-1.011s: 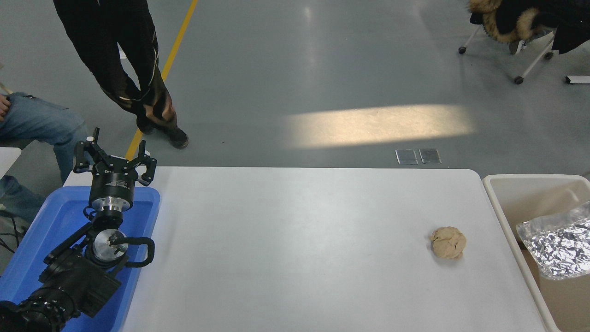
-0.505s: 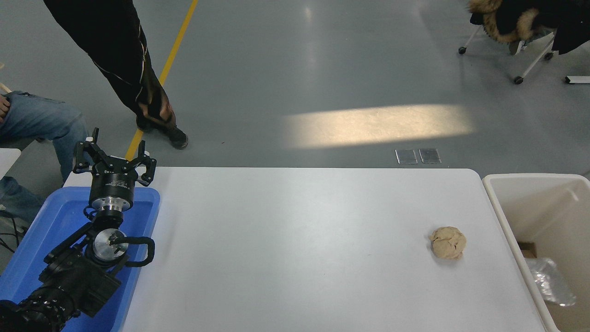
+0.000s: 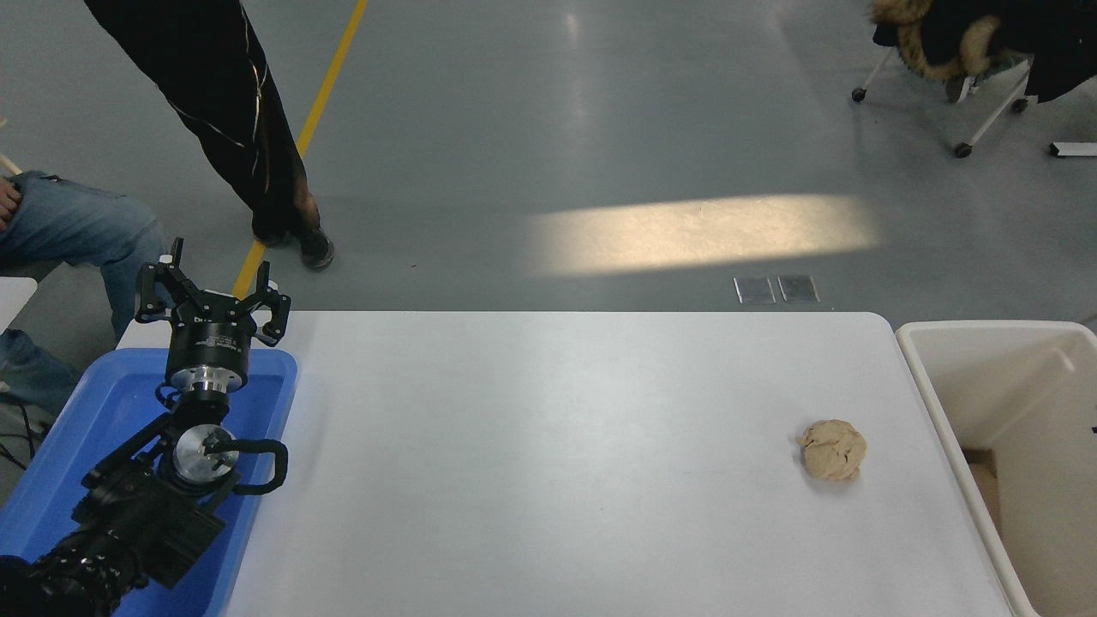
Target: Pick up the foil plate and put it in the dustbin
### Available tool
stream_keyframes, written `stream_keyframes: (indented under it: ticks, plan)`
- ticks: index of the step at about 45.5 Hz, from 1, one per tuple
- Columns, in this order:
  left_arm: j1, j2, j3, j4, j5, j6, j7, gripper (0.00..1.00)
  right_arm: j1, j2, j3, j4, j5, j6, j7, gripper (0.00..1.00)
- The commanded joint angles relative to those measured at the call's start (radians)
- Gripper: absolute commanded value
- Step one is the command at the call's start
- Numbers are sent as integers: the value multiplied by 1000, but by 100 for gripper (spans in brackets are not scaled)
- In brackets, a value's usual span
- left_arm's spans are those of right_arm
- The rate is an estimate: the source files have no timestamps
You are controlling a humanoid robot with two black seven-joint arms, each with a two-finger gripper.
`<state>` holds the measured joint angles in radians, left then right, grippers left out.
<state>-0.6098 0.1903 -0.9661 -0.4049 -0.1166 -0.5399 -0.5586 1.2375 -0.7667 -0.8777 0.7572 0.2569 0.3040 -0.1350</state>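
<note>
Left end effector (image 3: 208,296): parked over blue tub (image 3: 51,480) at near left, fingers spread, holding nothing. Right arm: out of view. Foil plate: not visible, judged inside dustbin (image 3: 934,403) at tabletop (image 3: 548,480) right edge; tan ball (image 3: 832,449) sits nearby.

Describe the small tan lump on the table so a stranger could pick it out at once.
Start at the white rectangular table and go toward its right end, near the large cream-beige plastic dustbin that stands just off that edge. There lies a small tan lumpy ball, creased like dough. It is the only loose thing on the tabletop, far from the bright blue plastic tub at the left.
</note>
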Motion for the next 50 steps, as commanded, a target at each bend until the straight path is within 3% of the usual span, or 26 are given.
stream_keyframes:
  ticks: [1, 14, 21, 33, 50]
  plan:
    - [1, 0, 0, 0, 0, 0, 0, 99, 549, 33, -357, 499, -67, 6, 2, 100]
    - [1, 0, 0, 0, -1, 0, 0, 99, 1059, 227, -540, 912, -65, 40, 2, 100]
    - [2, 0, 0, 1, -3, 0, 0, 99, 1280, 311, -529, 961, -50, 217, 0, 100]
    - [2, 0, 0, 1, -1, 0, 0, 99, 1471, 331, -534, 961, -47, 475, 0, 100]
    - [2, 0, 0, 0, -1, 0, -1, 99, 1349, 343, -538, 942, -39, 400, -5, 100]
